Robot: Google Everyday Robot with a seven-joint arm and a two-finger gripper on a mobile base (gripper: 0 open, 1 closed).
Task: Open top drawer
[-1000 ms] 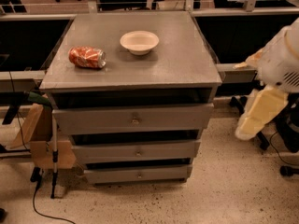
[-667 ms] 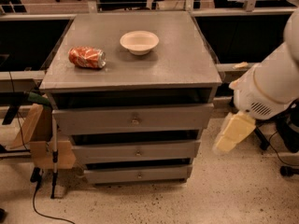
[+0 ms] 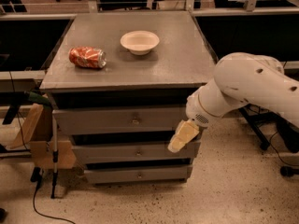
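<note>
The grey cabinet (image 3: 163, 66) has three drawer fronts stacked one above the other. The top drawer (image 3: 93, 121) is the tallest front, with a small round metal knob (image 3: 135, 121) at its middle, and it sits pushed in. My gripper (image 3: 182, 136), cream-coloured at the end of the white arm (image 3: 247, 85), hangs in front of the cabinet's right side. It is level with the gap between the top and middle drawers, to the right of the knob and a little below it, and is not touching the knob.
A crushed red can (image 3: 87, 57) and a white bowl (image 3: 139, 42) sit on the cabinet top. An open cardboard box with a thin pole (image 3: 39, 139) stands at the cabinet's left. Dark desks and chair legs (image 3: 285, 162) are behind and to the right.
The arm has swung left and down from the right of the cabinet, bringing the gripper in front of the right part of the drawer fronts. The drawers have not moved.
</note>
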